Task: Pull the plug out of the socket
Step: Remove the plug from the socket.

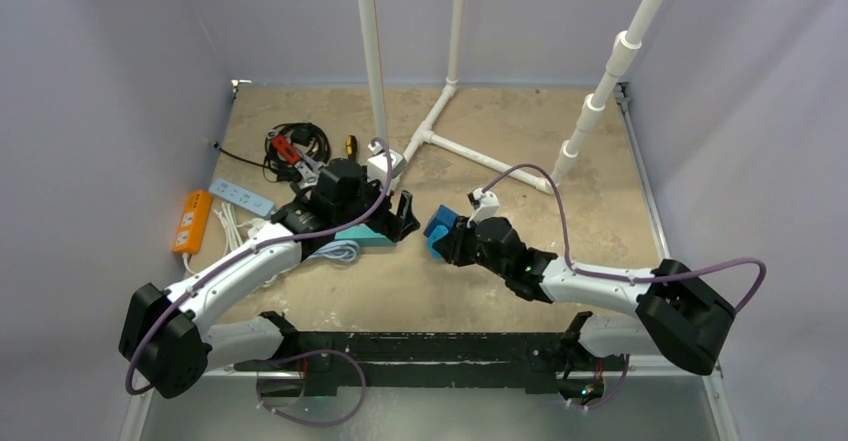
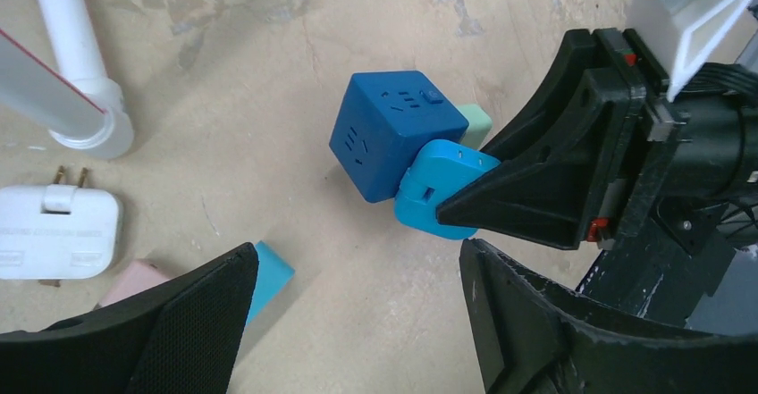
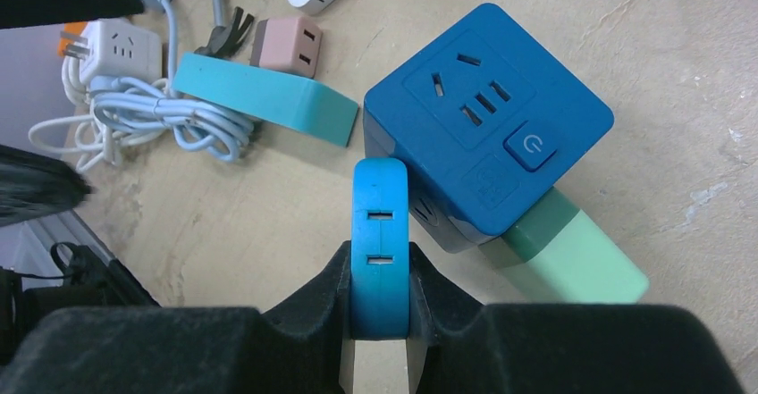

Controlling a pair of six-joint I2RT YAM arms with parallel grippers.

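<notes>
A dark blue cube socket (image 3: 483, 126) sits tilted at mid-table, also in the top view (image 1: 438, 221) and the left wrist view (image 2: 398, 135). A light blue flat plug (image 3: 380, 233) is seated in its near side face. A pale green plug (image 3: 572, 251) sticks out of another face. My right gripper (image 3: 380, 273) is shut on the light blue plug, one finger on each flat side. My left gripper (image 2: 357, 260) is open and empty, just left of the cube, touching nothing. In the top view it (image 1: 402, 217) faces the right gripper (image 1: 447, 245).
A teal block (image 3: 259, 97), a pink adapter (image 3: 286, 44) and a coiled white cable (image 3: 152, 117) lie left of the cube. A white adapter (image 2: 58, 233) and a white PVC pipe frame (image 2: 71, 54) lie beyond. Orange (image 1: 191, 221) and white (image 1: 241, 197) power strips lie at far left.
</notes>
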